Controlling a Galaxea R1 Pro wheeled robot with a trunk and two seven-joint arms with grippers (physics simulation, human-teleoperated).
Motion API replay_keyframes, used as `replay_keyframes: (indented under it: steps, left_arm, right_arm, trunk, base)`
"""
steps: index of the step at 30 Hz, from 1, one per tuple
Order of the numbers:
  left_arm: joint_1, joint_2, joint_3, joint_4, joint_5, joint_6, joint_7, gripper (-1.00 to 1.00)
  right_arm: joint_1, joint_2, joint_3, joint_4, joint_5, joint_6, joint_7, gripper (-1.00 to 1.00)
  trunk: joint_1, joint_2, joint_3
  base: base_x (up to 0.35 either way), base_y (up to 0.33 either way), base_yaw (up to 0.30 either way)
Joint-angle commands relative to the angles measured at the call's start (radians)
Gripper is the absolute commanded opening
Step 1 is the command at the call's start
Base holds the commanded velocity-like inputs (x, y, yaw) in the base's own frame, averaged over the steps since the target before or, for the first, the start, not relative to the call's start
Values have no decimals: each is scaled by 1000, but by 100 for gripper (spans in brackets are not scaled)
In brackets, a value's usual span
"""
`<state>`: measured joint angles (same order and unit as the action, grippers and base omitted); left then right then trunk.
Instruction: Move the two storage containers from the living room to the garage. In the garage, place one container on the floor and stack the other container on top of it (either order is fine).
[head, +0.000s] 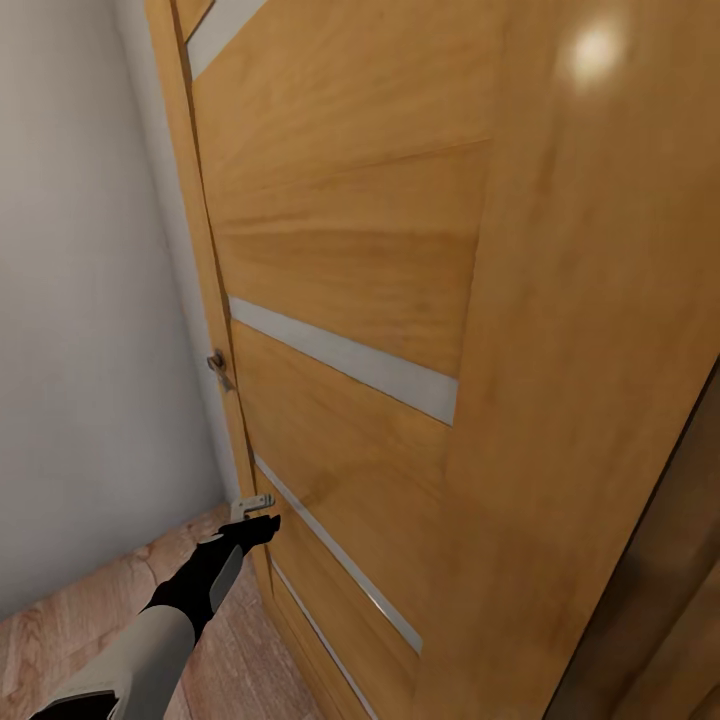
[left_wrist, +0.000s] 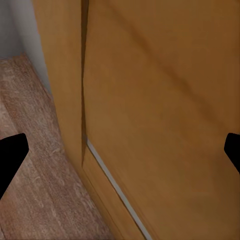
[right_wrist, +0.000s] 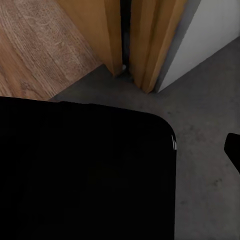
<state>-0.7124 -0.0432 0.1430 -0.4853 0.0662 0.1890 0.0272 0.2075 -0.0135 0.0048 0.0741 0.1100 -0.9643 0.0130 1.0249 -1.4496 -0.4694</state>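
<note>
Left gripper (head: 262, 518) at wooden door (head: 400, 300)

The wooden door (head: 400, 330) stands close ahead and blocks nearly the whole way forward, with the white wall (head: 90, 300) closing off the left side. The left gripper (head: 258, 503) sits at the door's latch-side edge, near the lever handle, its fingers spread wide, and the only free room around it is the narrow strip of wood plank floor (head: 90, 610) between wall and door. In the right wrist view, a gap between door edge and frame (right_wrist: 126, 35) opens onto grey concrete floor (right_wrist: 205, 130), though a large black shape (right_wrist: 85, 170) covers much of that view.
</note>
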Motion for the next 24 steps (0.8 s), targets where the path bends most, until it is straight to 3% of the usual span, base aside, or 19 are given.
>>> replay_keyframes:
  steps: [1, 20, 24]
  left_arm:
    - [-4, -95, 1, -4, 21, 6, -6, 100]
    - [-4, -94, 1, -4, 21, 6, -6, 100]
    - [-4, -94, 1, -4, 21, 6, -6, 100]
  right_arm:
    - [0, 0, 0, 1, 2, -3, 1, 100]
    - [0, 0, 0, 1, 2, -2, 2, 100]
    - [0, 0, 0, 1, 2, -2, 2, 100]
  trunk:
    - [0, 0, -1]
    - [0, 0, -1]
    - [0, 0, -1]
  base:
    - [0, 0, 0]
    - [0, 0, 0]
    - [0, 0, 166]
